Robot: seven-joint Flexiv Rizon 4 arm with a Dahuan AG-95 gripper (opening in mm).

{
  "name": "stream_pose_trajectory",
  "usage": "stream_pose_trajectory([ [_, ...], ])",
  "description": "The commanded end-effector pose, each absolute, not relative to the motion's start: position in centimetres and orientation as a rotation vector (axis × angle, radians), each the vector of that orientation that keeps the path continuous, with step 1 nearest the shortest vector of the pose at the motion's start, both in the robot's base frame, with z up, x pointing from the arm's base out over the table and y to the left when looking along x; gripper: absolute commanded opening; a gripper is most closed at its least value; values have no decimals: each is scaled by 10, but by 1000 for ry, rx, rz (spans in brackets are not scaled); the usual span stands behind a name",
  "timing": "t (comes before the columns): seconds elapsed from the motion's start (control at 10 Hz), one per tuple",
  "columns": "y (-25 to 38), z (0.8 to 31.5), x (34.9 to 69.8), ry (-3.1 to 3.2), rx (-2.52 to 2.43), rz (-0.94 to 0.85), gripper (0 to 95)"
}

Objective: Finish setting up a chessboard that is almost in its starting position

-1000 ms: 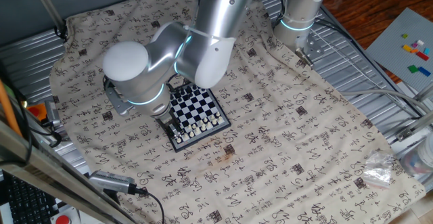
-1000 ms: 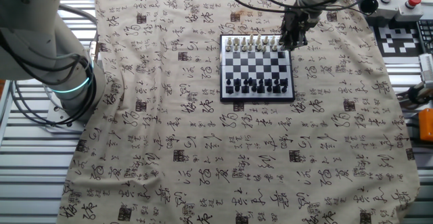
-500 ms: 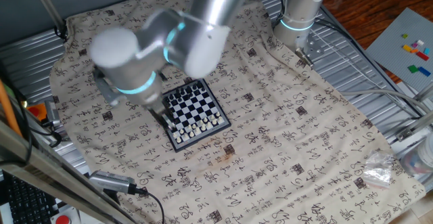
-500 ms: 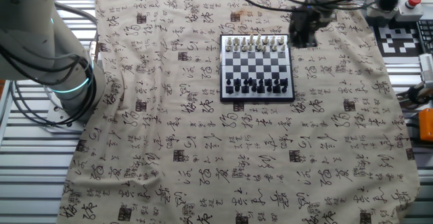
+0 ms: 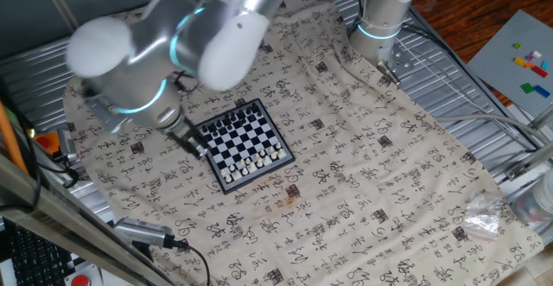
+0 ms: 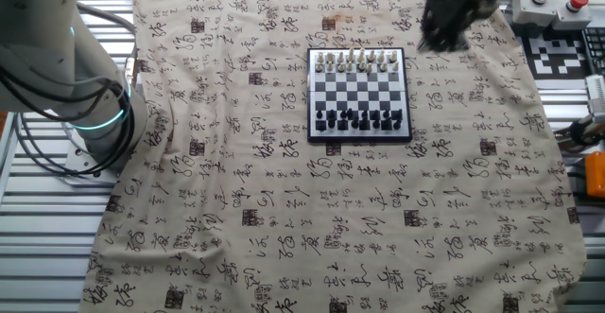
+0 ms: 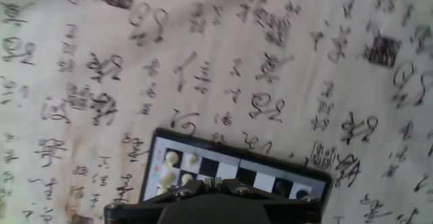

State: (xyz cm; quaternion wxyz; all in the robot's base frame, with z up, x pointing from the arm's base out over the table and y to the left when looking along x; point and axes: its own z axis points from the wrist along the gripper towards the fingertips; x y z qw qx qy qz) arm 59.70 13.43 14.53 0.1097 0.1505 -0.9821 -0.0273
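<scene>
**Arm swings off the board's corner**

Since a second ago the gripper (image 6: 444, 22) has pulled away from the white-piece corner of the chessboard (image 6: 359, 95). It was right over that corner, and now it sits off to the right and a bit further back, over the printed cloth (image 6: 284, 218) and clear of the board frame. From one fixed view the same thing shows: the big silver arm (image 5: 164, 40) used to cover the far part of the board and now hangs to the left, so all the checks are visible there (image 5: 242, 143).

Board itself hasn't budged. It lies flat on the cloth-covered worktop, roughly mid-table, with the white pieces (image 6: 356, 61) lined along its far edge in the other fixed view and the dark pieces (image 6: 361, 118) along the near edge.

Hand view looks down at the cloth, with one corner of the board (image 7: 230, 173) at the bottom, a few white pieces (image 7: 172, 166) visible on it.

Jaws: closed. They're motion-blurred in the fixed views, but the hand view shows the fingertips closed together at the bottom edge.
</scene>
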Motion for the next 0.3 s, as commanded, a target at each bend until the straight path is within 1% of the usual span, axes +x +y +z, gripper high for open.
stream_pose_trajectory([
  [0.1, 140, 156, 587, -2893, 446, -73, 0],
  [0.3, 145, 162, 583, -2893, 451, -81, 0],
])
